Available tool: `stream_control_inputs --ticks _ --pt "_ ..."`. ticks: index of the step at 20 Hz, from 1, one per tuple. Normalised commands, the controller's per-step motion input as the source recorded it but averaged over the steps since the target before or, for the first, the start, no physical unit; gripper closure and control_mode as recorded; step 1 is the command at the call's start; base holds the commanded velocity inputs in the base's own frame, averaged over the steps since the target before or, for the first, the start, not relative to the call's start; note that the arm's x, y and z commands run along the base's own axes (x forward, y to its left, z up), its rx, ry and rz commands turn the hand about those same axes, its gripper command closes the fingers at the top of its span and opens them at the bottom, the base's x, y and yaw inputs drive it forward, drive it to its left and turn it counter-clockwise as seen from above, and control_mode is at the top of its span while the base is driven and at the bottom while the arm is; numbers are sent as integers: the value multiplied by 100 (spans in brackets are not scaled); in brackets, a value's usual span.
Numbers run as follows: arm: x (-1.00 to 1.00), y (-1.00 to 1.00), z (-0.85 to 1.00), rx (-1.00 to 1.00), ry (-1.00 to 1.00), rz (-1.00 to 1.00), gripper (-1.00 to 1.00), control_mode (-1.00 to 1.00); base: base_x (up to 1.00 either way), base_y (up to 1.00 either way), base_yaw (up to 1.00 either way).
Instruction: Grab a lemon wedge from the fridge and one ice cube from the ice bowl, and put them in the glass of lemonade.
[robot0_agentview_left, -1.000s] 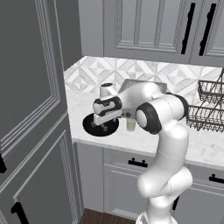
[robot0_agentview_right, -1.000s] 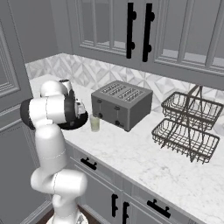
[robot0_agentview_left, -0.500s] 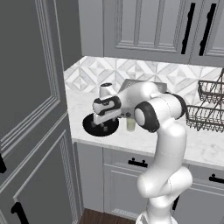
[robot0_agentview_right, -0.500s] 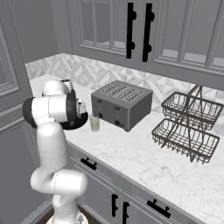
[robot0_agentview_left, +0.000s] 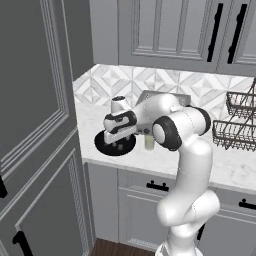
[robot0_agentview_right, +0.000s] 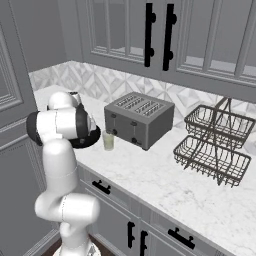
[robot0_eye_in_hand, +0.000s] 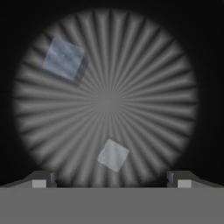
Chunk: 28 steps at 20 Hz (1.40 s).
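Note:
My gripper (robot0_agentview_left: 119, 145) hangs open just above the ice bowl (robot0_agentview_left: 103, 146), a wide shallow black bowl on the marble counter. In the hand view, its ribbed floor (robot0_eye_in_hand: 144, 78) fills the picture, with one ice cube (robot0_eye_in_hand: 113, 155) lying close between my fingertips (robot0_eye_in_hand: 42, 180) and another ice cube (robot0_eye_in_hand: 64, 59) farther off to the left. Nothing is between the jaws. The glass of lemonade (robot0_agentview_left: 149, 143) stands just right of the bowl and also appears in the right base view (robot0_agentview_right: 108, 141). The fridge and the lemon wedge are out of view.
A silver toaster (robot0_agentview_right: 139, 119) stands behind the glass. Farther right is a two-tier wire basket (robot0_agentview_right: 212, 143). A tall grey panelled cabinet (robot0_agentview_left: 35, 125) walls off the counter's left end, and upper cabinets (robot0_agentview_right: 160, 35) hang overhead.

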Motion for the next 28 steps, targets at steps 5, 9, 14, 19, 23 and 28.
stream_control_inputs --ticks 5,9,14,19,23,28 --pt "0 0 -10 0 0 0 -100 -100 0 0 0" --pt "0 0 -15 0 0 0 -100 -100 0 0 0" --pt "0 0 -35 0 0 0 -100 -100 0 0 0" --pt "0 0 -19 0 0 0 -100 -100 0 0 0" --pt "0 0 -2 0 0 0 -100 -100 0 0 0" --pt "0 0 -16 0 0 0 -100 -100 0 0 0"
